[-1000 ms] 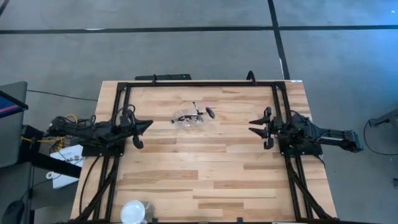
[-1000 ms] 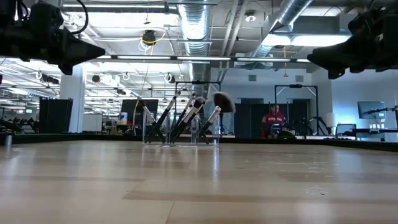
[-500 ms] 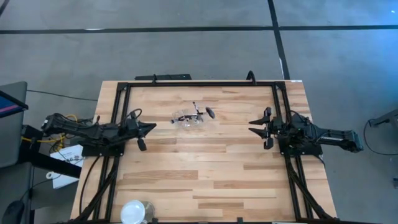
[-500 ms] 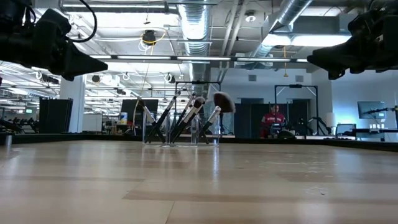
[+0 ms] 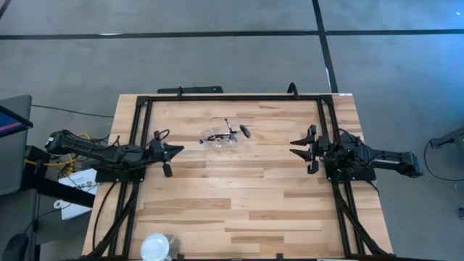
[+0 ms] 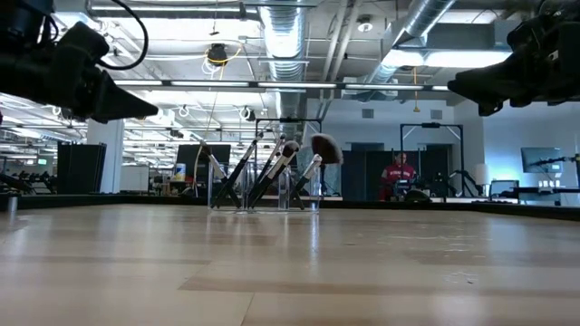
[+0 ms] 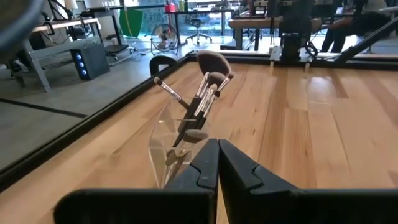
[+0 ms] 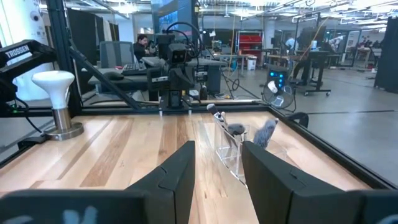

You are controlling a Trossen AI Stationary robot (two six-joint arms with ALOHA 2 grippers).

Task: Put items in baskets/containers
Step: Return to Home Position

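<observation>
The clear plastic container [image 5: 220,143] stands on the table's far middle part, also seen in the low view [image 6: 227,192]. Several slim dark makeup brushes [image 5: 230,130] stand in it, handles down, bristle tips up and leaning against its walls [image 6: 272,167]. The left wrist view shows them fanned out above the container [image 7: 205,93]. My left gripper [image 5: 179,149] is shut and hovers above the table to the container's left [image 7: 217,158]. My right gripper [image 5: 293,147] is open, farther off to the container's right [image 8: 217,168], level above the table.
A round white and clear object [image 5: 156,246] sits at the table's near edge, also in the right wrist view [image 8: 56,106]. Black frame rails [image 5: 232,96] run along the far, left and right sides. Bare wood lies between the container and the near edge. A person [image 6: 396,172] stands far behind.
My left gripper has moved toward the table's right, closer to the container, and sunk a little. The right arm, the container and the brushes have stayed still.
</observation>
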